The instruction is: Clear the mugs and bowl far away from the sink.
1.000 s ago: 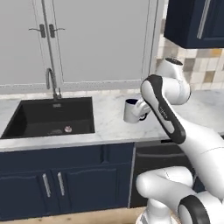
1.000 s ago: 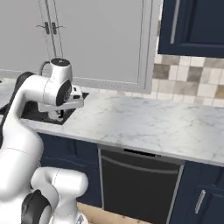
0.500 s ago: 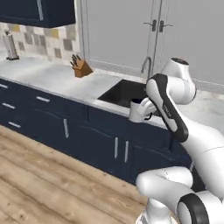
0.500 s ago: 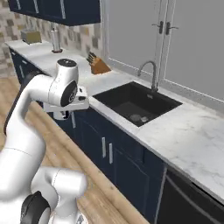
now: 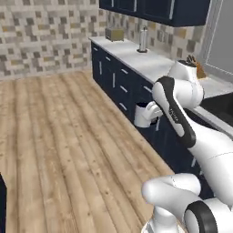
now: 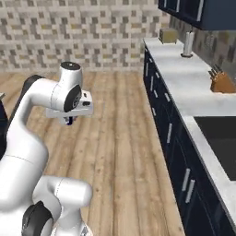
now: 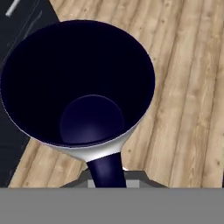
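Base has swung away from the black recessed sink [image 6: 219, 138]; views now face the wood floor. Gripper [image 5: 154, 114] clenched on the grey-white, navy-lined mug [image 5: 144, 114] by its handle. Carry underway, mug not yet set down.

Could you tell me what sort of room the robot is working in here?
It looks like a home kitchen: a long marble counter over navy cabinets, a knife block beside the black sink, and tiled walls. The gripper carries a grey-white mug.
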